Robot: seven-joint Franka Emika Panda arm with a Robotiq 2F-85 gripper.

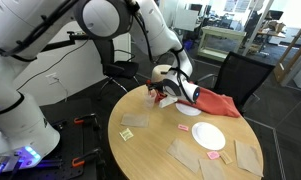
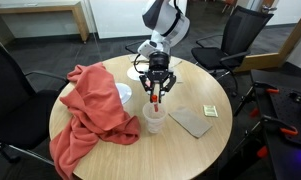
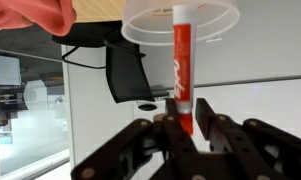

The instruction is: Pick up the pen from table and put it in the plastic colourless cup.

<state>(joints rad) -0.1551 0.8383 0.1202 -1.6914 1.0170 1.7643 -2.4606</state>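
Note:
My gripper [image 2: 156, 90] hangs straight above the plastic colourless cup [image 2: 154, 120], which stands upright on the round wooden table [image 2: 180, 150]. It is opening to let go of the red pen [image 2: 155, 98], which is vertical, with the pen's lower end at the cup's mouth. The wrist view stands upside down. There the pen [image 3: 182, 70] runs from between my fingers [image 3: 186, 125] into the cup's round rim [image 3: 150, 35]. In an exterior view my gripper [image 1: 168, 96] is over the table's far side [image 1: 150, 150]; I can make out the cup there.
A red cloth [image 2: 90, 115] lies beside the cup, and also shows in an exterior view [image 1: 218, 103]. There is a white plate [image 1: 208, 135] and a brown mat [image 2: 190, 122] with a small yellow-green pad [image 2: 210, 111]. Several brown pieces [image 1: 185, 152] and a small pink-red piece [image 1: 183, 127] lie about. Black chairs [image 2: 245, 40] stand around the table.

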